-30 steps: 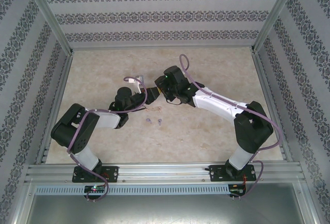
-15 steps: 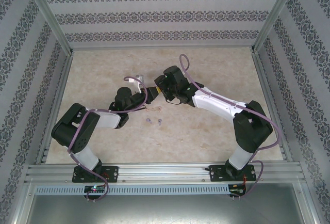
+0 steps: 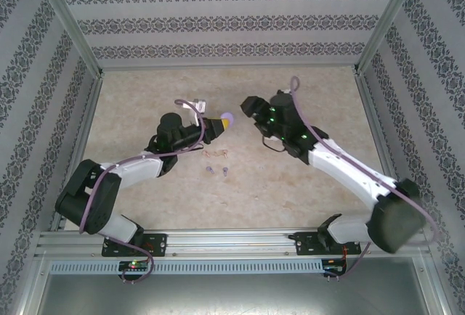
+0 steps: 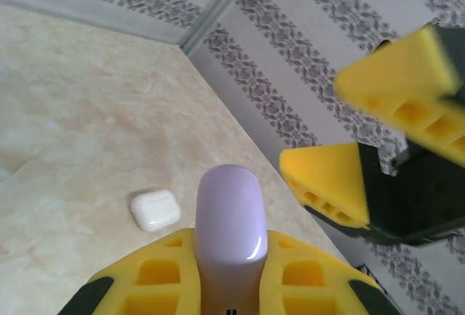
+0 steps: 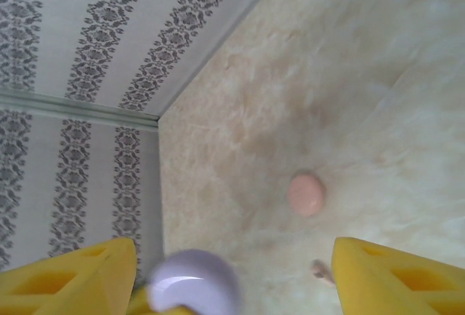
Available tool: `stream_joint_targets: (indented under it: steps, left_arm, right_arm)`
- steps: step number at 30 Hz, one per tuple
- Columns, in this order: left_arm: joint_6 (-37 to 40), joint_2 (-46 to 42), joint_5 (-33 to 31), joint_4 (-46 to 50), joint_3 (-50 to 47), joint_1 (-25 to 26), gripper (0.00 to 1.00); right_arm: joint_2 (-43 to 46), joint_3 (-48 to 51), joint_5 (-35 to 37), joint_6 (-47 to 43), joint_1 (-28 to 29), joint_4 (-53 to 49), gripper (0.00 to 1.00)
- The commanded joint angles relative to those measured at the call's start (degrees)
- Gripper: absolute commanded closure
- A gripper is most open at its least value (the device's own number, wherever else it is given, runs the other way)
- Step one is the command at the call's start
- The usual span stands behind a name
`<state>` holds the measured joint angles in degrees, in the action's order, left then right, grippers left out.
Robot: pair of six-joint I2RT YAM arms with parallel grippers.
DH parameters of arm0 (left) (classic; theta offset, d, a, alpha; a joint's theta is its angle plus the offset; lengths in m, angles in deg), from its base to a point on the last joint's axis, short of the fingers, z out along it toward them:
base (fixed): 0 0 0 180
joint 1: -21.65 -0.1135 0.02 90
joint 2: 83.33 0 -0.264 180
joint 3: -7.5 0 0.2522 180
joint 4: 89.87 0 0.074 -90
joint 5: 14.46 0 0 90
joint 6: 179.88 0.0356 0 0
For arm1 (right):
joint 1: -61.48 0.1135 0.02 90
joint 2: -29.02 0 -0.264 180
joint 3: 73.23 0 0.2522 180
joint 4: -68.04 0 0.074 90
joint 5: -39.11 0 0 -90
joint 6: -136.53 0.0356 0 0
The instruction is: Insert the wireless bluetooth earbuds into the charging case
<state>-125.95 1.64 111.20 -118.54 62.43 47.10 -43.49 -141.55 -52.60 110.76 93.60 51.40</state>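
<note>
L tool (image 3: 216, 127) grips purple case (image 3: 227, 120) above worktop (image 3: 312, 184); R tool (image 3: 249, 104) open, nearby. Four earbuds (image 3: 209, 170) lie on worktop nr L arm.

Black-and-white arms (image 3: 341, 166), yellow fingers (image 4: 320, 173) (purple cables (image 3: 138, 158))

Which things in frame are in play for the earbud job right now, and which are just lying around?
In play:
- purple case, clamped in the left gripper
- purple earbuds, two, loose on the table

Lying about:
- white case, on the table, untouched
- pink case, on the table, untouched
</note>
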Motion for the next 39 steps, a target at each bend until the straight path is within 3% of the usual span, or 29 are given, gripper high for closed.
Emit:
stream_joint_targets:
  steps: [1,6,13,29,39]
  left_arm:
    - [8.77,-2.04,9.42,12.85,5.68,-1.09,1.00]
    - [14.41,-0.84,17.07,24.34,13.41,-1.16,1.00]
    - [15.09,2.63,24.39,29.82,19.43,-1.10,1.00]
    - [15.52,1.06,23.32,31.80,19.77,0.22,1.00]
    - [15.26,-0.91,22.35,30.77,19.24,0.22,1.00]
  right_arm:
    - [6.59,6.55,-3.85,-19.46,-1.60,1.91,0.29]
    - [16.19,13.56,-10.73,-33.30,-2.64,3.35,0.28]
    - [16.19,12.85,-18.17,-37.02,-2.49,4.60,0.29]
    - [6.21,4.13,-17.40,-37.50,-0.53,6.21,0.34]
    - [3.88,9.00,-15.37,-36.00,-1.77,9.39,0.38]
